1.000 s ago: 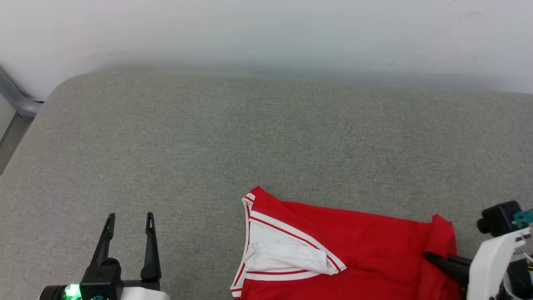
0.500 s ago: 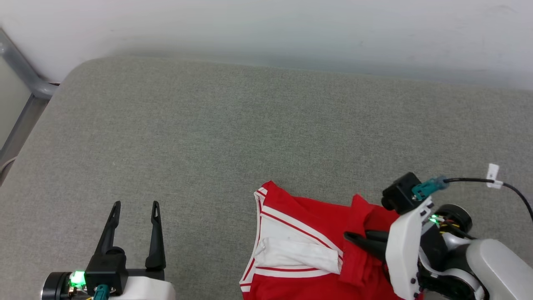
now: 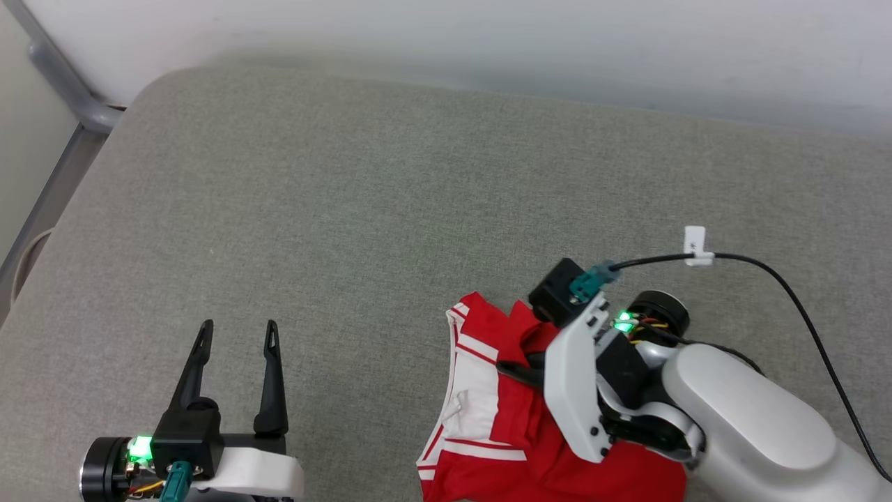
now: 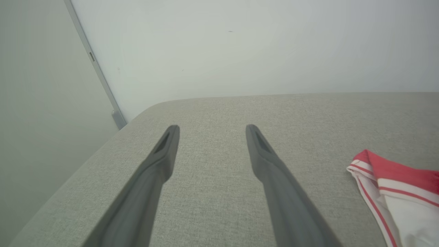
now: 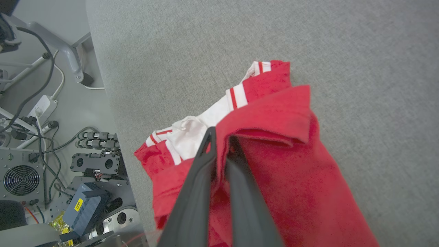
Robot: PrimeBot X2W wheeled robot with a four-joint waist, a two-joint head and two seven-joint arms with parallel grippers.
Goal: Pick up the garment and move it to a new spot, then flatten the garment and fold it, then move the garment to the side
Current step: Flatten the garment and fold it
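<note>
Garment [image 3: 533,436] — red with white, red-striped trim, bunched at the near edge of the grey surface [image 3: 334,209], 1 red fold standing up over the white part. Right gripper [image 3: 512,369]: 2 fingers pinched together on that fold. Left gripper [image 3: 237,329] — fingers spread wide, nothing between them, over bare surface well left of the garment.

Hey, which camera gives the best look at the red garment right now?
The right wrist view: it shows the garment close up, with the right gripper shut on a red fold. The head view has the right arm covering part of it; the left wrist view catches a striped corner.
</note>
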